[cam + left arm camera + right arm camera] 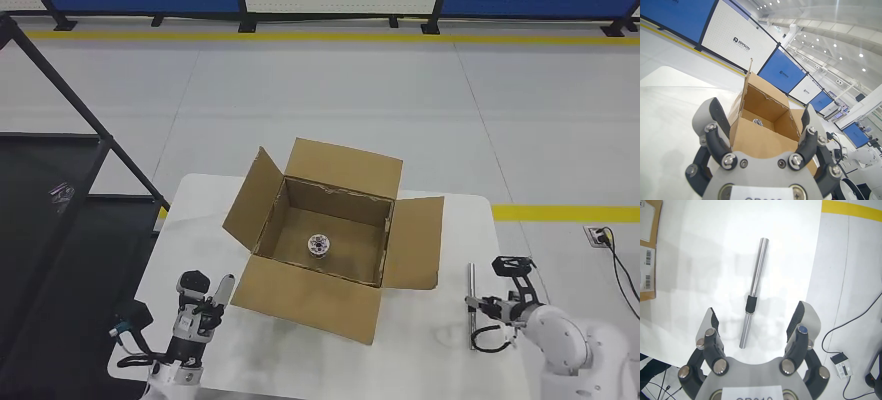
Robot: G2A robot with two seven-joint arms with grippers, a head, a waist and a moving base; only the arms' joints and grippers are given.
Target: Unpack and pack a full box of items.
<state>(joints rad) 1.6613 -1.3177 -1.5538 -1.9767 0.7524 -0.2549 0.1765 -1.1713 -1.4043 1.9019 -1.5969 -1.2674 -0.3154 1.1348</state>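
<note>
From the top view, the cardboard box (300, 290) sits open at the middle of the white table (440, 340), with all four flaps folded outward. A small round metal part (318, 244) lies on its floor. The left gripper (208, 286) is at about 8 o'clock from the box, and the right gripper (482, 305) at about 4 o'clock. A metal rod (470, 290) lies flat on the table just beside the right gripper.

In the left wrist view, the left gripper (761, 106) has its fingers spread wide and holds nothing. Beyond them stands the box (761, 140), with the metal part (758, 121) on its floor.

In the right wrist view, the right gripper (756, 308) is also spread and empty above the table (715, 256). The rod (759, 272), with a black band around it, has one end lying between the fingers, touching neither. A box flap (647, 256) shows well apart from the rod.
</note>
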